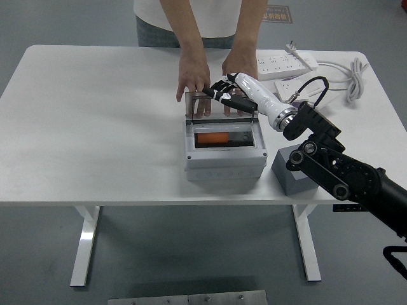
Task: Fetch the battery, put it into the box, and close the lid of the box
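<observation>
Closing the lid on the loaded box

Near us on the white bench (76, 127), our grey plastic box (225, 159) already holds the orange cylindrical battery (212, 137), lying flat inside. Behind it, our right robot hand (224, 94), fingers loosely spread and empty, touches the upright clear lid (219, 107); we should press it toward us and down evenly. A person's hands (193, 79) rest beyond.

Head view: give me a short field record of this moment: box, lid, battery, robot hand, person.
box: grey plastic box, mid-table
lid: transparent hinged lid, raised at the box's far edge
battery: orange battery, lying inside the box
right hand: white-and-black robot hand over the lid's top edge; contact unclear
person: both hands flat on the white table behind the lid
left hand: not in view
</observation>
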